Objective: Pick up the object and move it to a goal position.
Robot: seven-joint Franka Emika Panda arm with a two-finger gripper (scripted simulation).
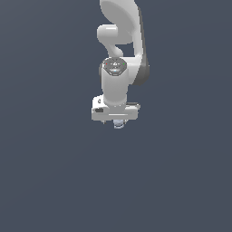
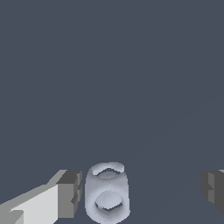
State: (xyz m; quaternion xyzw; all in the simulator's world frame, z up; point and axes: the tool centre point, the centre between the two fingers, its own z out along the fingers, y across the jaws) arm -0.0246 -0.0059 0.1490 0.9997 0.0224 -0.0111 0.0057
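Note:
The object point(image 2: 107, 192) is a small pale bluish-grey rounded lump with a smooth domed centre. In the wrist view it sits between my two grey fingers, close to one finger point(image 2: 70, 192) and well apart from the other finger point(image 2: 213, 189). My gripper point(image 2: 141, 192) is open, with a wide gap on one side of the object. In the exterior view the white arm hangs straight down and only a small part of the object point(image 1: 118, 123) peeks out below the white gripper bar point(image 1: 115, 112).
A plain dark grey-blue floor point(image 1: 54, 172) fills both views. No other objects or edges show.

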